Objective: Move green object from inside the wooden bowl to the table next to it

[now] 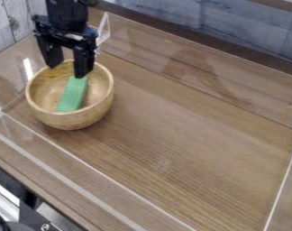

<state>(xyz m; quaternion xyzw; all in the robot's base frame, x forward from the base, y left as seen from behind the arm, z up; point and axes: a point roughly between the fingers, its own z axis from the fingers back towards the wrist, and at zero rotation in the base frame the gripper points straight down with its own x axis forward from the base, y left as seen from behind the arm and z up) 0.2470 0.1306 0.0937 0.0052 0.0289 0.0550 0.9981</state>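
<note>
The wooden bowl (71, 97) sits on the left part of the table (196, 126). Inside it the green object (73, 94) lies flat, its long side running from near to far. My gripper (64, 65) hangs pointing down over the far rim of the bowl, just above the block's far end. Its two dark fingers (84, 60) stand wide apart with nothing between them, so it is open. Whether a fingertip touches the rim or the block cannot be told.
Low clear plastic walls (149, 194) run around the table's edges. A clear wall corner (98, 23) stands right behind the gripper at the back left. Bare brown wood stretches to the right of the bowl.
</note>
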